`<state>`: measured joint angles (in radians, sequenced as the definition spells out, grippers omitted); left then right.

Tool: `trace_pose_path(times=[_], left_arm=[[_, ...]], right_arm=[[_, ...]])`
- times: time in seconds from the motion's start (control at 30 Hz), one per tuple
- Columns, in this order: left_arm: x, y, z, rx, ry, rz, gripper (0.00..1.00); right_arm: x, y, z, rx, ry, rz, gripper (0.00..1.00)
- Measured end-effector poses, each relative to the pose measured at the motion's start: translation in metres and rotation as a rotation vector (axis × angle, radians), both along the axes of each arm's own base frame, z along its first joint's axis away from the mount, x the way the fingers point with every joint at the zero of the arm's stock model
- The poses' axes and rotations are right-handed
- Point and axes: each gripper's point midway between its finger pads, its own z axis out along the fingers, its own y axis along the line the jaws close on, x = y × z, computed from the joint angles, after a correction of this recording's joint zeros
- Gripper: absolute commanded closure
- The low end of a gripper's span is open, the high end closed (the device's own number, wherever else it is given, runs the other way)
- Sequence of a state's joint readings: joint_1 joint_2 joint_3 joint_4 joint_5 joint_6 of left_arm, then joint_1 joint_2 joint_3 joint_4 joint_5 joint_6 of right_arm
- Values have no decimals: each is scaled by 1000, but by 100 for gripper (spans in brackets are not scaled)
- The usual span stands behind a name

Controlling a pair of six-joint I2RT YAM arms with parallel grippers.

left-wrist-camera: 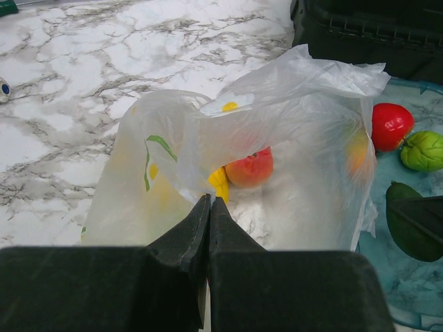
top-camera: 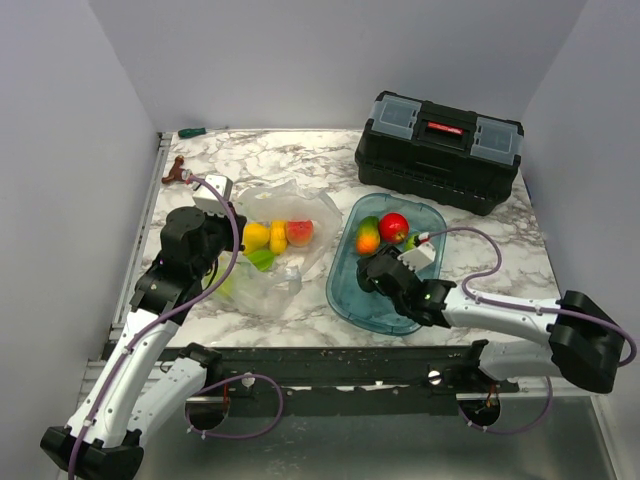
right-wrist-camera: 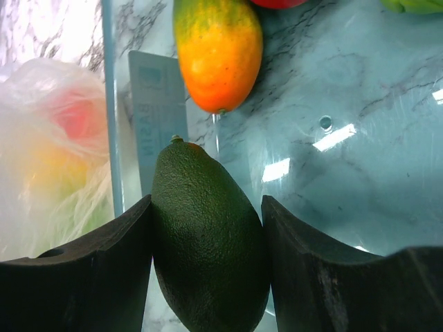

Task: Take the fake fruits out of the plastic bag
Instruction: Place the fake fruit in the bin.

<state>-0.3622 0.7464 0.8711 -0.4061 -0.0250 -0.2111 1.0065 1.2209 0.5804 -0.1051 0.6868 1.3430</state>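
Over the marble table point(top-camera: 280, 160), right gripper point(right-wrist-camera: 205, 214) clamps the avocado point(right-wrist-camera: 208, 277); lower it onto the blue tray point(right-wrist-camera: 332, 173) before releasing, while left gripper point(left-wrist-camera: 209, 207) pinches the bag point(left-wrist-camera: 304, 104) closed-jawed

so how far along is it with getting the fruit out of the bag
Roughly halfway. Done: a red apple, an orange-green fruit and a bumpy green one lie in the blue tray. In hand: the right gripper is shut on an avocado over the tray, while the left gripper pinches the bag. Left: a peach, yellow fruits and a small green fruit are inside the bag.
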Motion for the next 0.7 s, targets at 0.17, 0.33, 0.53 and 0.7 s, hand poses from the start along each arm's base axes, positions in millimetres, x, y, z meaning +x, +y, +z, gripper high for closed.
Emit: trace_pose_path(times=[0.17, 0.33, 0.53, 0.7], left_arm=[[0, 0, 1, 0, -2, 0, 100], [0, 0, 1, 0, -2, 0, 100], [0, 0, 1, 0, -2, 0, 100], [0, 0, 1, 0, -2, 0, 100]], right_arm=[[7, 4, -10, 27, 28, -11, 69], [12, 14, -18, 59, 44, -5, 63], [18, 14, -34, 65, 72, -23, 54], [23, 15, -45, 76, 90, -19, 29]])
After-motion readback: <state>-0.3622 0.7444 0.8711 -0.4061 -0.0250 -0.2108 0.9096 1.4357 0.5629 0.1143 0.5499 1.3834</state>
